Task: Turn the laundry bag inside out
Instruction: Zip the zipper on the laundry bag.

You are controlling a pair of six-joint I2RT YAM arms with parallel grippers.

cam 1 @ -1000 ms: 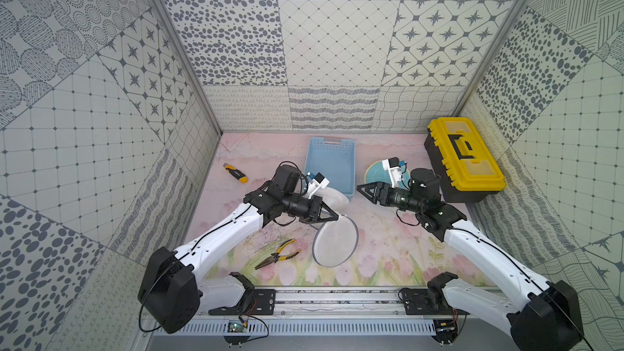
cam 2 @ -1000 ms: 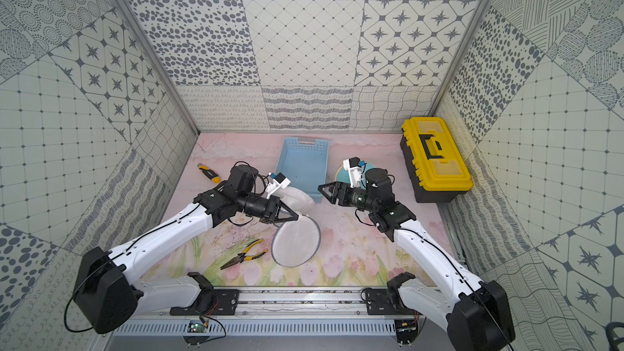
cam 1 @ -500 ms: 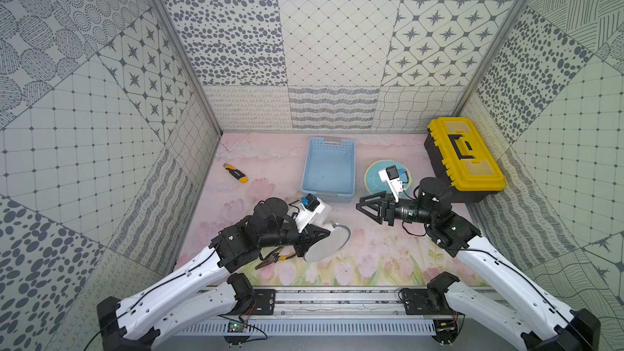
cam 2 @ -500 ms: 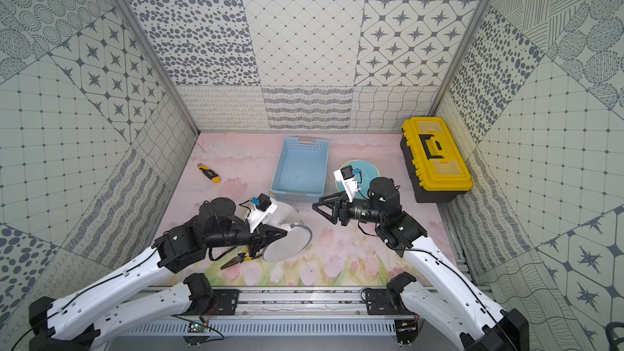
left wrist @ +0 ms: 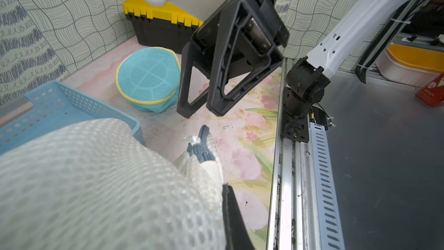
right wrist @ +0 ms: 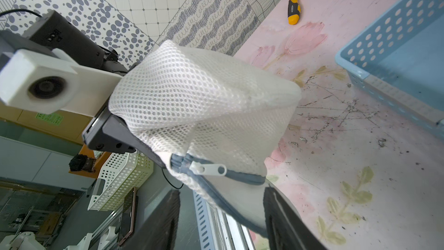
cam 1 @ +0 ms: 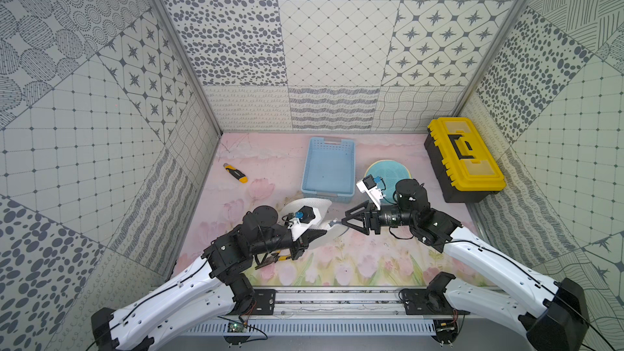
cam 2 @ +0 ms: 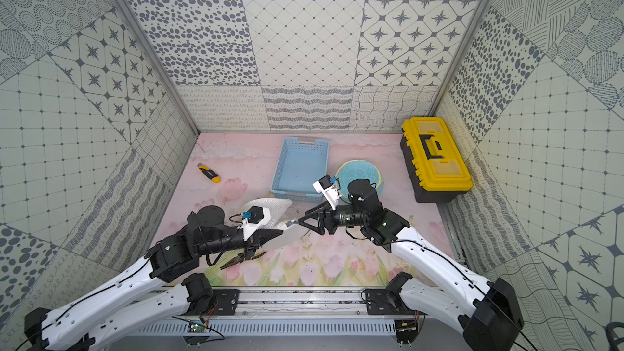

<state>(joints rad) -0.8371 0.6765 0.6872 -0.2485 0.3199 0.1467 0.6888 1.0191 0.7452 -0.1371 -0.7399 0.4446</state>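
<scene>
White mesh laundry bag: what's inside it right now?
The left gripper, shut, pinches the white mesh laundry bag by its edge, near the zip. No contents show.

Obstacles: blue basket (cam 1: 329, 167) at upper centre of the mat; teal mesh hamper (cam 1: 388, 172) just right of it; yellow toolbox (cam 1: 464, 158) against the right wall; utility knife (cam 1: 235, 173) at upper left; pliers (cam 2: 238, 260) under the left arm; white laundry bag (cam 2: 270, 207) draped mid-mat, between both arms.

Free room: bare mat (cam 1: 337, 265) across the lower centre and lower right; a strip along the back wall; a narrow gap between hamper and toolbox.
</scene>
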